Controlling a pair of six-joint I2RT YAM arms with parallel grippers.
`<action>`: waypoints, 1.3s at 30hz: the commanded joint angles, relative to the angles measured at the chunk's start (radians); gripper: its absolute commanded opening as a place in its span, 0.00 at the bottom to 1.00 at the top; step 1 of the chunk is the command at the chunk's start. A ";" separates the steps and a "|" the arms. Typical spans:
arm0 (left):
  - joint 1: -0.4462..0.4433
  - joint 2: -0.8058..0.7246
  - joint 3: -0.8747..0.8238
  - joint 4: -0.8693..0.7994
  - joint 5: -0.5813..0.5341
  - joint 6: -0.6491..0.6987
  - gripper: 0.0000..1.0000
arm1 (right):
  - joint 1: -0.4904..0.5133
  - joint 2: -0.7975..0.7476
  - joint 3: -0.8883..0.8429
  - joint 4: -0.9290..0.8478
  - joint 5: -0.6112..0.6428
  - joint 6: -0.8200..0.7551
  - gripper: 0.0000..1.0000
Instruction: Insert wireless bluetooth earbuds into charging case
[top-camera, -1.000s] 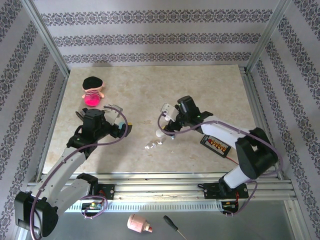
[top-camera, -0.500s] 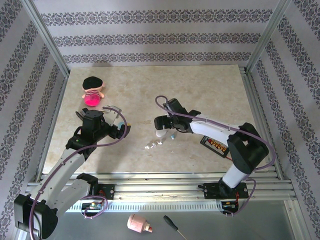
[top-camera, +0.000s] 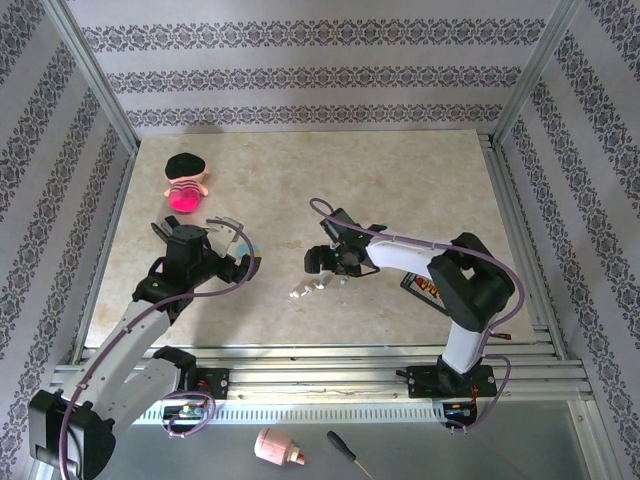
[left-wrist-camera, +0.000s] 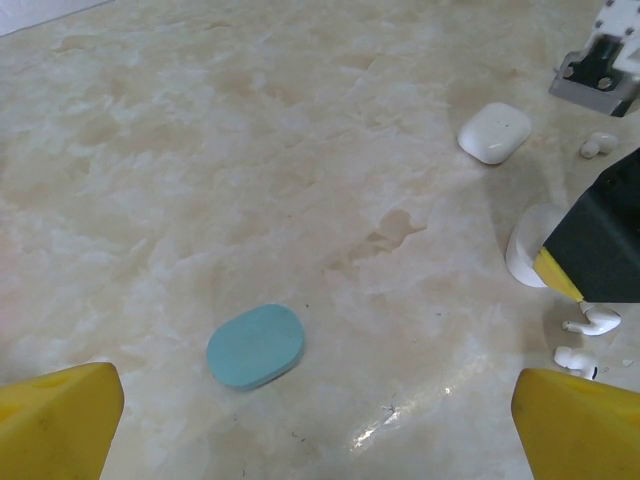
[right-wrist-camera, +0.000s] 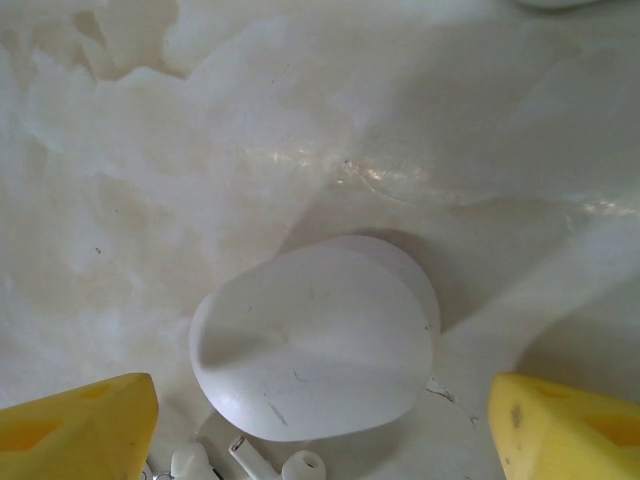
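Top view: the white earbuds (top-camera: 300, 292) lie on the bench (top-camera: 400, 180) just below centre, close to the lower left of the right tool (top-camera: 322, 262). Right wrist view: earbuds show at the bottom edge, just beside a white case (right-wrist-camera: 315, 340). The case sits between the tool's spread fingertips (right-wrist-camera: 75, 430), and neither tip touches it. The left tool (top-camera: 243, 243), left of centre, is spread wide and grips nothing. A teal case (left-wrist-camera: 256, 345) lies on the bench ahead of it. Since one second ago, the right tool has shifted toward the lower left, nearer the earbuds. The left tool has barely moved.
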 joint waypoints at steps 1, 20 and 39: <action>-0.010 -0.020 -0.008 -0.019 -0.004 0.012 0.99 | 0.008 0.033 0.054 -0.016 -0.049 0.003 0.84; -0.010 -0.063 -0.013 -0.087 -0.071 0.026 0.99 | 0.046 0.119 0.231 -0.064 -0.025 -0.191 0.77; -0.011 -0.051 -0.016 -0.082 -0.057 0.034 0.99 | 0.170 0.151 0.261 -0.198 0.254 -0.174 0.67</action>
